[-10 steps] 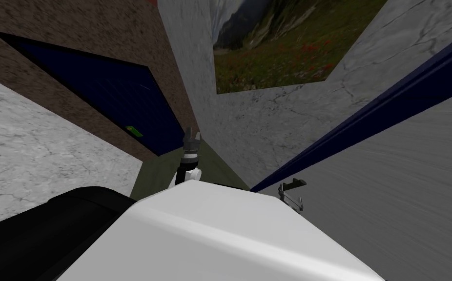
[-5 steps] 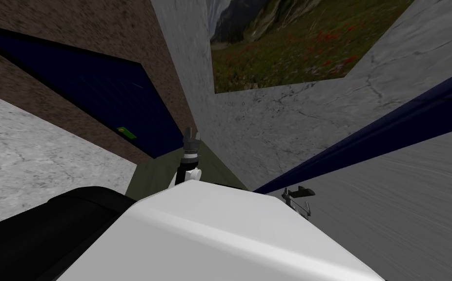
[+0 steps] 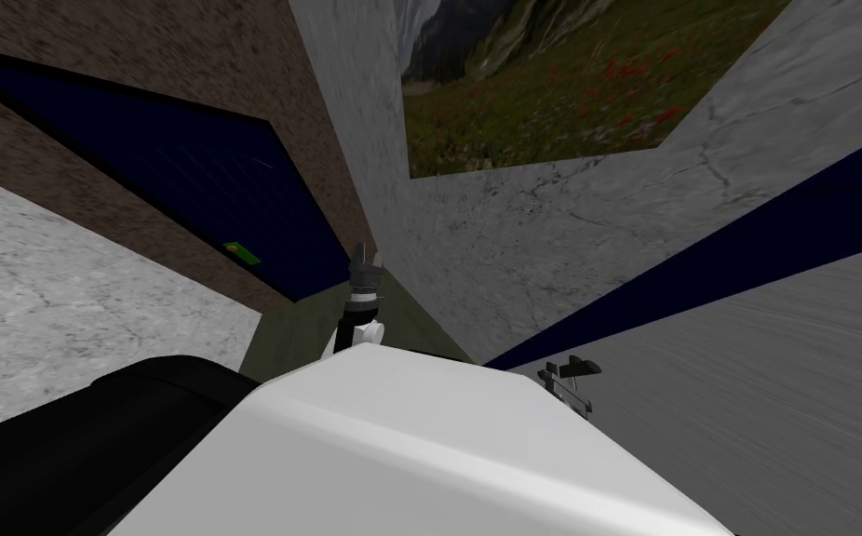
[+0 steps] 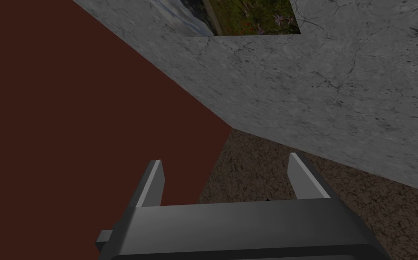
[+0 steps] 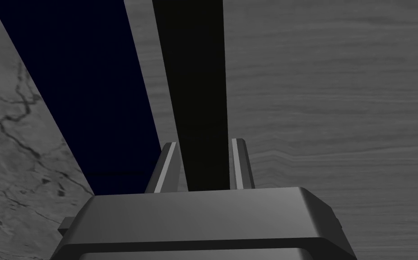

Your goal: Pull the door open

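The door (image 3: 746,391) is a grey, wood-grained panel on my right, edged by a dark blue frame strip (image 3: 699,270). Its handle (image 5: 194,67) is a long black bar standing off the door (image 5: 330,90). My right gripper (image 5: 203,144) has its two fingers pressed against the bar's sides, shut on it. In the head view this gripper (image 3: 573,377) sits small at the handle (image 3: 583,366), close to the door's edge. My left gripper (image 3: 364,261) is held out ahead of me, and the left wrist view shows it (image 4: 224,174) open with nothing between its fingers.
A grey marbled wall with a landscape picture (image 3: 559,84) stands straight ahead, close by. On the left is a brown wall with a dark blue panel (image 3: 215,186) that carries a small green tag (image 3: 241,251). A narrow strip of olive floor (image 3: 299,335) lies between them.
My right gripper's fingers have come in from wide open onto the black handle bar. The head view shifted slightly a second ago. The left arm has not moved.
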Robot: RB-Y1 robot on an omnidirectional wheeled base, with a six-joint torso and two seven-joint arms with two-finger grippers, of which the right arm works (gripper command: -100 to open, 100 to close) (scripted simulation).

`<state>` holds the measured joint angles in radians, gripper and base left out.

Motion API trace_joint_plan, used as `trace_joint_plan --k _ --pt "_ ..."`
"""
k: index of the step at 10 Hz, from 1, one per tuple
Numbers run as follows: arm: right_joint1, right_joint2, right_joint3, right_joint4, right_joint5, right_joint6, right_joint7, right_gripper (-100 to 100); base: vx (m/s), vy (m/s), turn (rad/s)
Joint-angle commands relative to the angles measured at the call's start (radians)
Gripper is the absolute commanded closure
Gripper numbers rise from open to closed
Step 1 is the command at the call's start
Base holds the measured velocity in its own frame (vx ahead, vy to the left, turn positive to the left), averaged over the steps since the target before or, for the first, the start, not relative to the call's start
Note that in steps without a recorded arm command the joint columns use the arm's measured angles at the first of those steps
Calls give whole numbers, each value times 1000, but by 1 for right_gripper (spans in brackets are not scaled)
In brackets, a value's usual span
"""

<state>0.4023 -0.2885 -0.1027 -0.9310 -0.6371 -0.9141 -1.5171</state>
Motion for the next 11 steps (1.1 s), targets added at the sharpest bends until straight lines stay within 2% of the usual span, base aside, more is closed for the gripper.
trace_joint_plan --k 1,2,3,11 --pt "-1 -1 -1 1 0 2 0 100 0 0 0" --pt "-1 -1 -1 1 0 2 0 100 0 0 0" --pt "7 -7 17 -8 12 -6 -12 100 -112 21 58" --pt "44 -40 100 -46 67 -36 -66 100 -194 26 56"
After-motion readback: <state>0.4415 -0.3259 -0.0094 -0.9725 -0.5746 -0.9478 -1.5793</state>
